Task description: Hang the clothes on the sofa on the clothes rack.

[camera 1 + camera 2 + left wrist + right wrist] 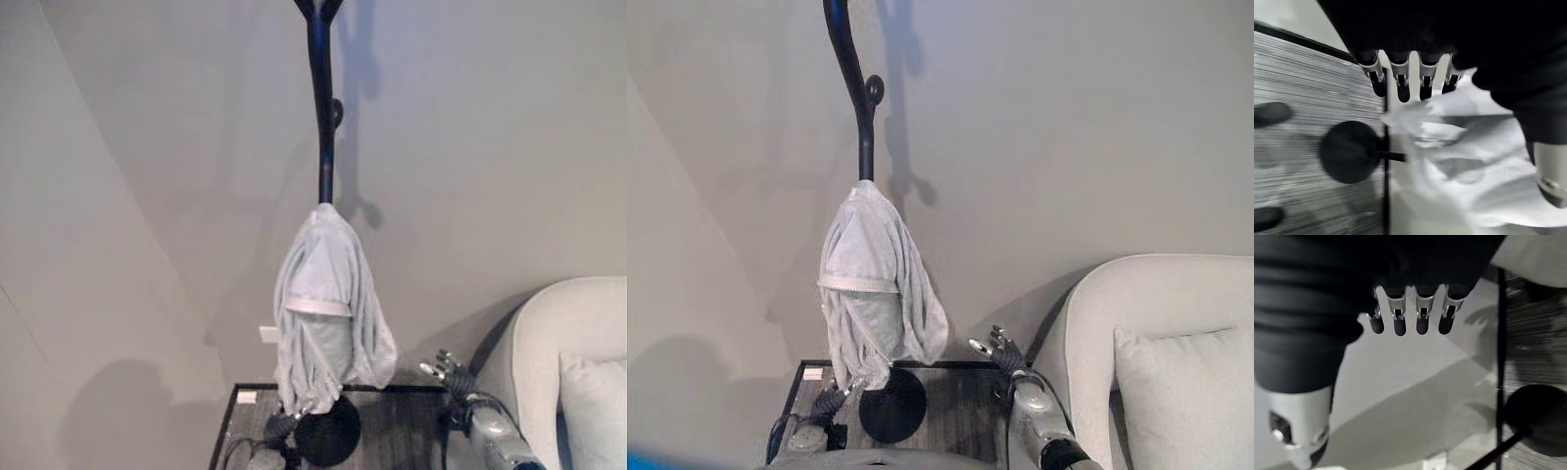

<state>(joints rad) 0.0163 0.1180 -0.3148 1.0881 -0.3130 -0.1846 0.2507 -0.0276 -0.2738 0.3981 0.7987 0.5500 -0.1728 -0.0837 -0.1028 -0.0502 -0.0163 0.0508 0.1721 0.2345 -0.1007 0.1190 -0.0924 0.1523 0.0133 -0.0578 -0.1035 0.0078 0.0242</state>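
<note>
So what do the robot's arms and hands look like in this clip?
Both arms are silver-grey metal. The right hand has silver fingers with dark tips above a dark ribbed wrist cover on a shiny forearm. The left hand is built the same way: a row of silver, dark-tipped fingers emerging from a black ribbed cover, with a silver thumb set apart. No markings are legible.

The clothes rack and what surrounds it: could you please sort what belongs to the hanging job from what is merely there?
Job:
- clothes rack
- pale garment draped on it
- sofa
- left robot hand at the garment's hem
- right robot hand, open, holding nothing

Merely there:
- cushion on the sofa
- wall socket
</note>
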